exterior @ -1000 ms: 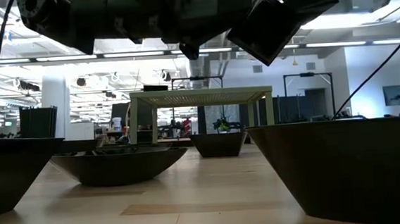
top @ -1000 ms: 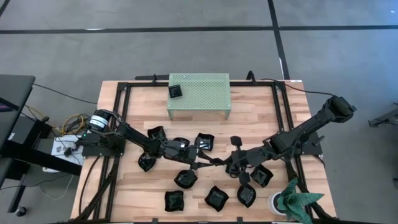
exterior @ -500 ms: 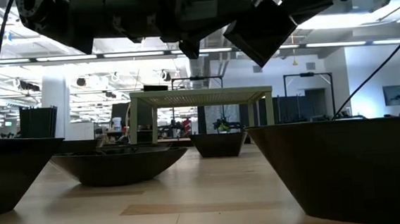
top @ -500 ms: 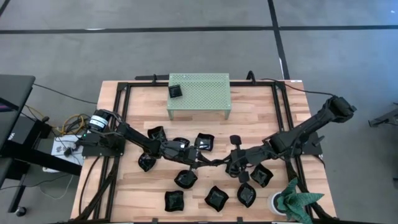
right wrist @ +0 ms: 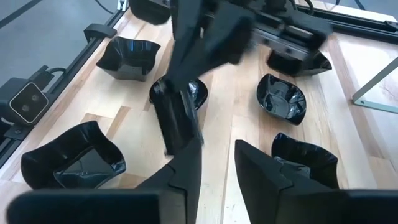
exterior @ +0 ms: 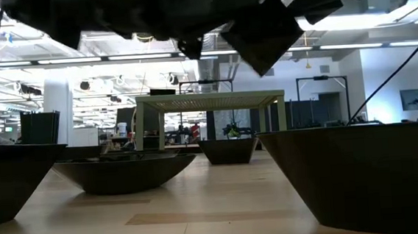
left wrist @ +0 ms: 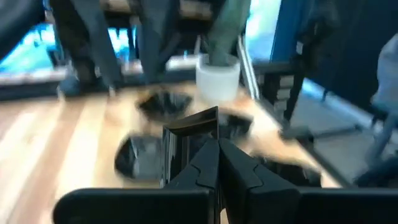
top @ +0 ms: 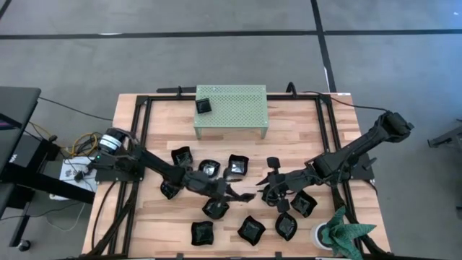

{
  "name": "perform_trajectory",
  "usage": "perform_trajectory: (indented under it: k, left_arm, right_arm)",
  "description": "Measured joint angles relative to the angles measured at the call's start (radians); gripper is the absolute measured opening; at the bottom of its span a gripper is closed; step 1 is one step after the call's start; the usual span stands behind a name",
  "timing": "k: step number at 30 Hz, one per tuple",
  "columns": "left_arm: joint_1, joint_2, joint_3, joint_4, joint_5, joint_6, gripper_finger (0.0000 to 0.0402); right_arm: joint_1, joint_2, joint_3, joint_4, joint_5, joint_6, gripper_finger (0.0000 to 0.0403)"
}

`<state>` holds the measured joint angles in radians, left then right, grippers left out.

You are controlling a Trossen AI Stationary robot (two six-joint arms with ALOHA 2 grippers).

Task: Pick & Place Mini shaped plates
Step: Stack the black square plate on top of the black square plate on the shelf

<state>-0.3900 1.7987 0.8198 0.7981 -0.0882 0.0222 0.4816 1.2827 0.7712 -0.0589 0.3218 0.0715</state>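
L jaws (top: 232,193): pinching a mini plate (top: 246,196), held above table (top: 303,130) centre.
R jaws (top: 264,192): spread, empty, just beside that plate.
Other plates (top: 203,232): on table below and around both jaws.

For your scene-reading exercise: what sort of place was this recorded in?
Probably a robotics lab in an open-plan workspace: a wooden table with two dark arms, a bare grey floor with dark lines, and ceiling strip lights over far-off desks and screens.
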Motion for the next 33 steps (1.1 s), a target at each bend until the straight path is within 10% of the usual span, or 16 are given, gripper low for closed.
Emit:
perform_trajectory:
  k: [7,16,33]
  left_arm:
    - [-0.097,-0.301,0.011,-0.369,-0.387,0.188,0.0004]
    - [0.090,-0.670,0.022,-0.777,-0.532,0.347,0.0004]
    - [0.634,-0.604,0.018,-0.910,-0.400,0.365,0.0004]
  right_arm:
    - [0.000,0.000,0.000,-0.015,-0.004,0.000,0.0093]
    - [0.000,0.000,0.000,-0.015,-0.007,0.000,0.0093]
    - [0.000,0.000,0.000,-0.016,-0.007,-0.003,0.0093]
